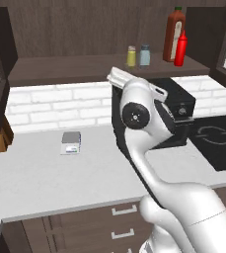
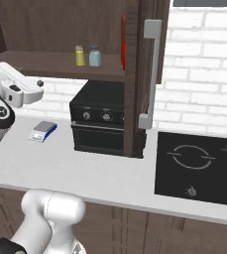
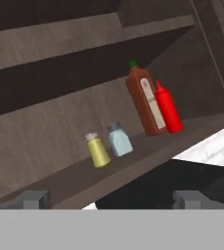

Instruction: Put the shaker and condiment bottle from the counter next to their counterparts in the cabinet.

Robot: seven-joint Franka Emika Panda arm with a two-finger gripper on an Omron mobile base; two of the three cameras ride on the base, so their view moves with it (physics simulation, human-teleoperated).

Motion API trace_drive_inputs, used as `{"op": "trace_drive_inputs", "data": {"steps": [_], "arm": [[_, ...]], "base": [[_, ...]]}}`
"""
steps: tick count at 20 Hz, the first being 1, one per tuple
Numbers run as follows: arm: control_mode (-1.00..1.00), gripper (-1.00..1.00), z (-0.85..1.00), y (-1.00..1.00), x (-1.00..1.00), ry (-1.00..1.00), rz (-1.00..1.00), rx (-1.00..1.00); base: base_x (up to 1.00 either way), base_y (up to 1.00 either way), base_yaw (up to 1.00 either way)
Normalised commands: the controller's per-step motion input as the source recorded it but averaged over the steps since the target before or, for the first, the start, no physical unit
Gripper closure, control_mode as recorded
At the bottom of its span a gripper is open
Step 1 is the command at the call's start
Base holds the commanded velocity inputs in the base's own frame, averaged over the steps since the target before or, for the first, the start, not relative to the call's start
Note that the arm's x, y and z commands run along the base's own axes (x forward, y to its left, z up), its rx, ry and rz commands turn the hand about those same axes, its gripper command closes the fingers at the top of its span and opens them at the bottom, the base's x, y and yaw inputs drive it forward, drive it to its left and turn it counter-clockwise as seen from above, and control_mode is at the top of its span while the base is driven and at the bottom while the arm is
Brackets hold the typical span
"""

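The cabinet (image 1: 85, 69) is open, and its long shelf board carries all four small things. At the right end of that shelf stands the tall sauce bottle (image 1: 174, 34), and the red condiment bottle (image 1: 181, 48) stands upright just beside it, so close in the hand view that the two seem to touch, though the angle is too steep to be sure. Further left along the same board, the yellow shaker (image 1: 131, 56) stands just beside the pale blue shaker (image 1: 144, 55), upright, with a narrow gap between them.

Judged from this, both halves of the task look done: each item sits next to its counterpart in the cabinet, and nothing of the task is left on the tabletop (image 1: 45, 173). A small scale (image 1: 70, 143) and a dark countertop oven (image 2: 102, 116) sit on the tabletop, apart from the job.

The pincer (image 3: 111, 199) is released, its two tips spread wide and holding nothing, well back from the shelf and pointed up at it. What seems to remain is only drawing the arm away.
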Motion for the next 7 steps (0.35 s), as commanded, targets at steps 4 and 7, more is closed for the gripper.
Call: {"op": "trace_drive_inputs", "data": {"steps": [4, 7], "arm": [[-1.0, -1.0, -0.02, 0.03, -0.93, 0.0, 0.09, 0.04], [-1.0, -1.0, -0.04, 0.07, -0.95, 0.0, 0.09, 0.01]], "base": [[0.0, 0.0, 0.0], [0.0, 0.0, 0.0]]}}
